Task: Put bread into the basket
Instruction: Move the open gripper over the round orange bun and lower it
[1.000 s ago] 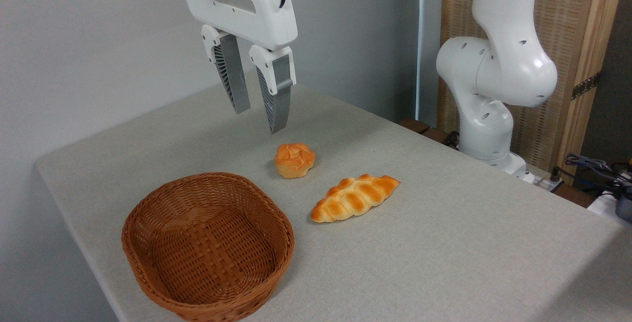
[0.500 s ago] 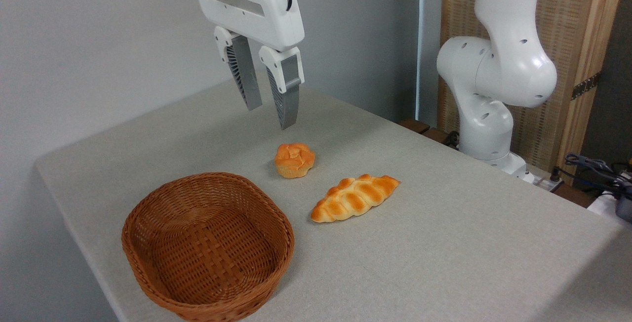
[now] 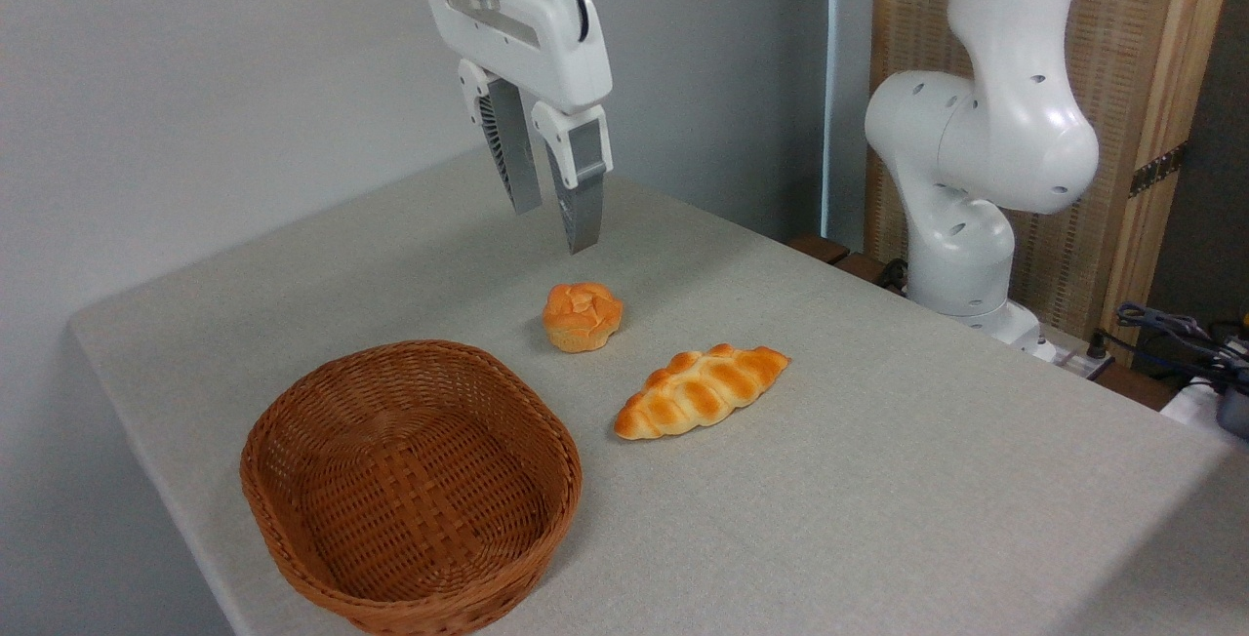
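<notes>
The bread (image 3: 582, 316), a small round golden-orange bun with a knotted top, rests on the grey table near its middle. In front of it and to the left stands the oval brown wicker basket (image 3: 410, 485), with nothing inside. My gripper (image 3: 554, 226) hangs in the air above the bun and slightly behind it, fingers pointing down. The jaws are fully open and hold nothing.
A longer braided loaf (image 3: 701, 389) with pointed ends lies just right of the bun. The arm's white base (image 3: 976, 217) rises at the table's far right edge. Cables and a wooden screen are beyond it. The table (image 3: 878, 499) drops off at the left and near sides.
The gripper has travelled slightly to the right above the bun, still open. Bun, loaf and basket have stayed put.
</notes>
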`<state>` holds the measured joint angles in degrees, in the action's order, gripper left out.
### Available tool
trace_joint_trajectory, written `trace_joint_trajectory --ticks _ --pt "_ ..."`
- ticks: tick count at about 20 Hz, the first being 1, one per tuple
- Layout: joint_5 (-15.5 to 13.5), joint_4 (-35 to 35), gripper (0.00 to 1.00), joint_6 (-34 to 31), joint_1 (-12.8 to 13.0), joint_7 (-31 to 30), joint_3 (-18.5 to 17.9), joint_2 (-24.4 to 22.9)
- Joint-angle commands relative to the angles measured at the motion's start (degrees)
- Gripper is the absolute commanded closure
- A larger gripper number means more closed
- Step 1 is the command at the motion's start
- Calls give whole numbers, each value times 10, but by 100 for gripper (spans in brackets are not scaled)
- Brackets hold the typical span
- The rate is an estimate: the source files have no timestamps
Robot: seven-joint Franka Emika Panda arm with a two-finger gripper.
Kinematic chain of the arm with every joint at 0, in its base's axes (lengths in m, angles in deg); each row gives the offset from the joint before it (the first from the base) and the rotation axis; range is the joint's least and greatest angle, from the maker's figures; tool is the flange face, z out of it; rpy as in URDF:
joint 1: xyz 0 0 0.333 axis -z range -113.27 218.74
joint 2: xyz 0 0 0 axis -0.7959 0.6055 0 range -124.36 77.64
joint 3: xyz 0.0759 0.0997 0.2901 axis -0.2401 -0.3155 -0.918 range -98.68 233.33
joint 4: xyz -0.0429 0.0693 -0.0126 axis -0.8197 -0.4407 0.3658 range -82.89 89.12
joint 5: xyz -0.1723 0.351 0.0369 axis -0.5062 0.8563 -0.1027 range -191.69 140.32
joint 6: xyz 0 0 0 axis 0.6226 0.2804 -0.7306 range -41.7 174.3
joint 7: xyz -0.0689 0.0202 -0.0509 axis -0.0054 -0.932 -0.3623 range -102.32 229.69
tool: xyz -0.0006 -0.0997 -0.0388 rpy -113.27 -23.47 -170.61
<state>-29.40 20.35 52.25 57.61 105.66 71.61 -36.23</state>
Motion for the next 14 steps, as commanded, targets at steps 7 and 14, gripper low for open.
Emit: trace_joint_trajectory --ticks 7,14 --pt "-39 125 0 76 36 42 14 -44" --pt "-42 232 0 153 36 39 74 -57"
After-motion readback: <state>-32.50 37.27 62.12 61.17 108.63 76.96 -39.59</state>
